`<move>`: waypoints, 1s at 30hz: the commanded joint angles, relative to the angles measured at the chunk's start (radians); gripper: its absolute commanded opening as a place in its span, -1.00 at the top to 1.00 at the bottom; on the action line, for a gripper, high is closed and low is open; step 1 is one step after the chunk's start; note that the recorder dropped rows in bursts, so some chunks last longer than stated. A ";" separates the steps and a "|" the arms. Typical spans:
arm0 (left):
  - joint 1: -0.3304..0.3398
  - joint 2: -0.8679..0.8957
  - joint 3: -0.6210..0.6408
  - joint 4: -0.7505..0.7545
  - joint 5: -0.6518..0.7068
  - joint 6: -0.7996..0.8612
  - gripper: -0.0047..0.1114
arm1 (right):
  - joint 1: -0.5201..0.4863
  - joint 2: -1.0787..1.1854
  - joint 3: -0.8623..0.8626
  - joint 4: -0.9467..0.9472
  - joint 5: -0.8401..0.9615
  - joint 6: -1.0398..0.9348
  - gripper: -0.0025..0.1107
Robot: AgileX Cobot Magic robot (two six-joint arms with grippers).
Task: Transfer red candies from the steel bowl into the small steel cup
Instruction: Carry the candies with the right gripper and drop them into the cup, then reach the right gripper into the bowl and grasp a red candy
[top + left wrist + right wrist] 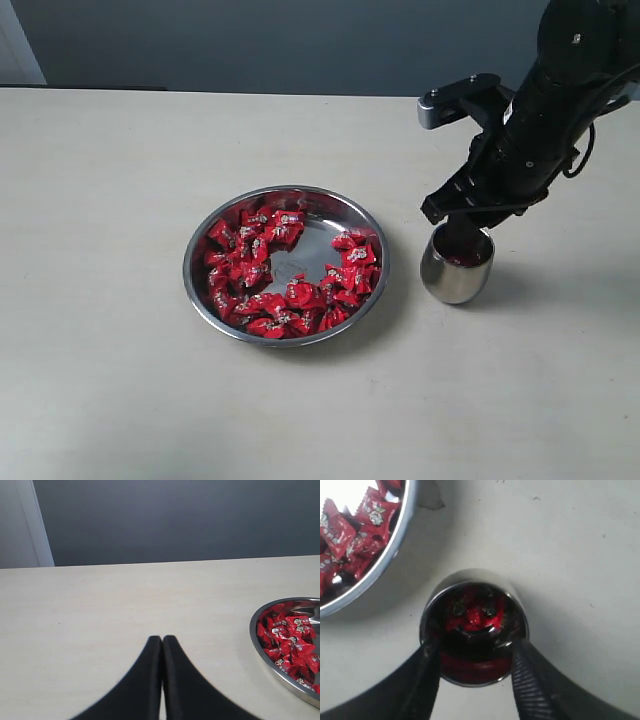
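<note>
Spread, empty right fingers at mouth of small steel cup [472, 577]; left fingers [142, 685] pressed together — empty.

a pale table [100, 400] carries the steel bowl [318, 238] and, beside it, the small steel cup [455, 282].

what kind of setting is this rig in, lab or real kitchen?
Most likely a lab test bench: bare pale tabletop, plain grey wall behind, and nothing out but a steel bowl of red candies, a small steel cup and the robot arm.
</note>
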 commanded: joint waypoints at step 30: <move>-0.006 -0.005 0.002 0.003 -0.004 -0.002 0.91 | 0.206 0.239 0.000 0.591 -0.229 -0.447 0.16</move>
